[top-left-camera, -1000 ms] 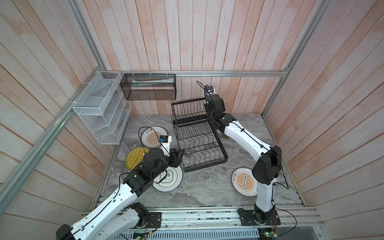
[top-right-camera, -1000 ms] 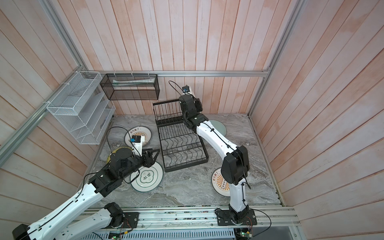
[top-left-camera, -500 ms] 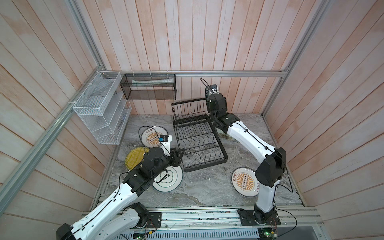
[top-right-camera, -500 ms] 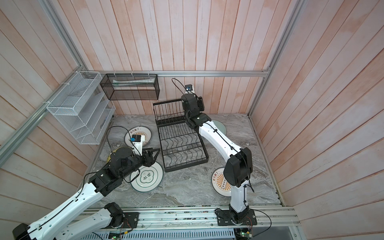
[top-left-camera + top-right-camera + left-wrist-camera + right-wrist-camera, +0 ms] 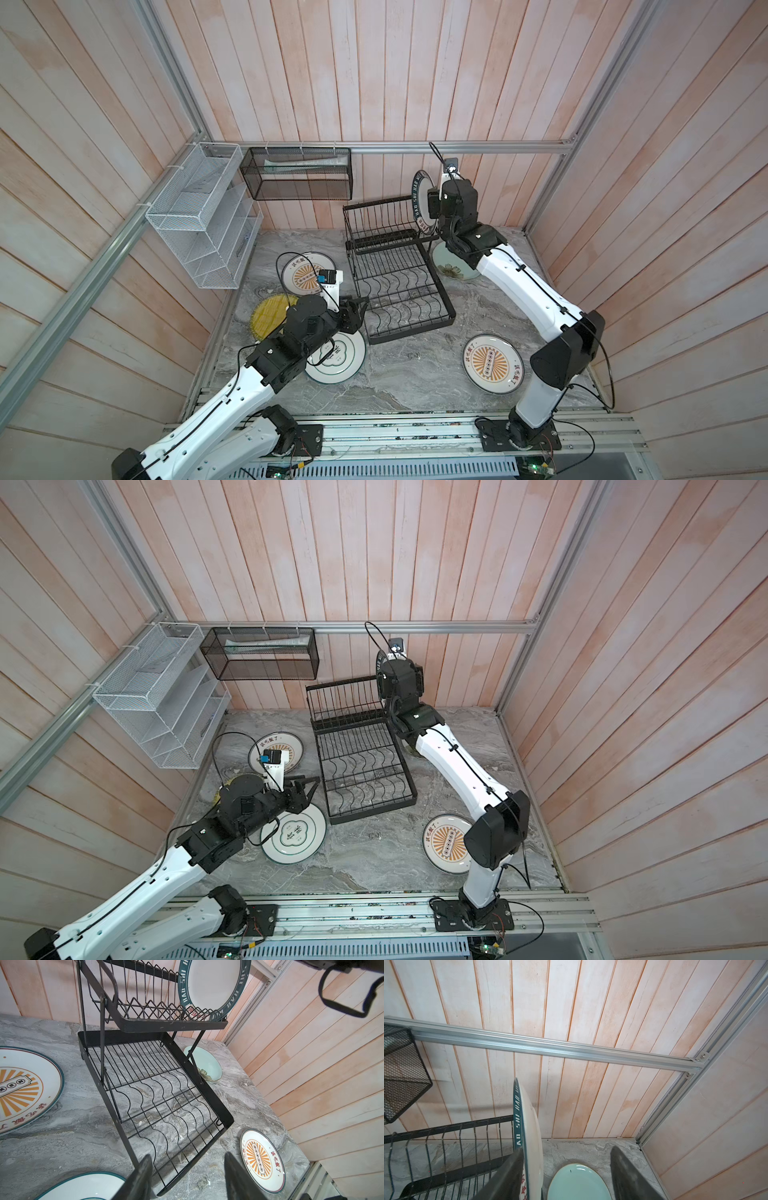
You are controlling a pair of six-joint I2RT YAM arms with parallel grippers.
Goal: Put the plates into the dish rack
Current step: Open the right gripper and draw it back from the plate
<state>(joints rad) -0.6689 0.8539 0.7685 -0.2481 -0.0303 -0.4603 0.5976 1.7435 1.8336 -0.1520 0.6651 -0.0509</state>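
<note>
One of six is home. The dark-lettered plate is seen standing on edge at the right end of the upper basket of the dish rack, at the far side of the desk. The right pincer is held open about the plate's upper rim. One finger is just beside the lettered face, though contact cannot be told, and the other is kept well clear of the back. The plate appears to be carried by the wires alone.

The left pincer is likewise held open and empty, well up near the rack's near left corner. It is high above the desk.

Five plates are left lying flat on the desk. A sunburst plate and the yellow ribbed plate are found to the left of the rack. The mint floral plate is partly hidden under the right arm. A second sunburst plate is seen near right.

The plates are judged to be stiff, glazed and slick, with some weight, and easily chipped against wire or stone. A hold is best taken at the raised rim, with one finger slipped under the lip. Each plate is then to be tipped upright before it is lowered between the dividers.
</note>
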